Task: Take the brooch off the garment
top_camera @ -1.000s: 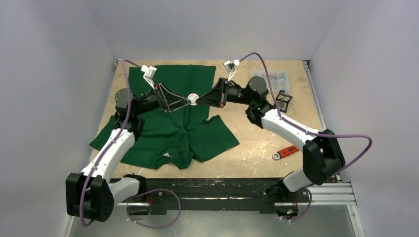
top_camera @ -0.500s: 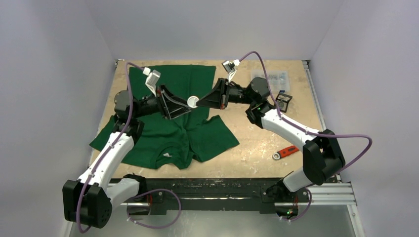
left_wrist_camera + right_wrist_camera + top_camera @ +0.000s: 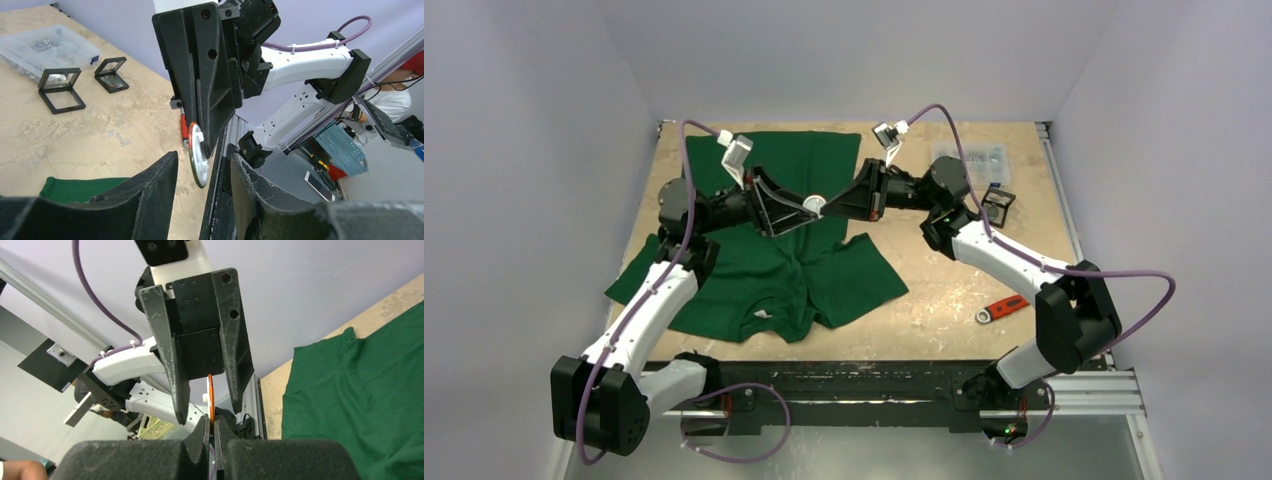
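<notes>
Your table (image 3: pixel 944 290) is a pale, mottled board, and the garment (image 3: pixel 754 270), a dark green T-shirt, lies spread over its left half with the neck towards the arm bases. You have both arms reaching in over the upper part of the shirt, tips facing one another above the cloth. At the far right of the table you see a clear plastic box (image 3: pixel 969 158). Your left gripper (image 3: pixel 796 207) has its jaws standing apart, one finger (image 3: pixel 175 375) on either side of the right gripper's tip. Your right gripper (image 3: pixel 832 208) has its fingers (image 3: pixel 212 105) pinched together on the brooch (image 3: pixel 198 162). Two small black stands (image 3: pixel 62 90) sit on the table just near of the box, and a red-handled tool (image 3: pixel 1002 308) lies on bare board near the right arm's elbow. The brooch itself is a thin white disc with an orange edge, held edge-on in the air between the right gripper's closed fingers, above the shirt and apart from the cloth.
</notes>
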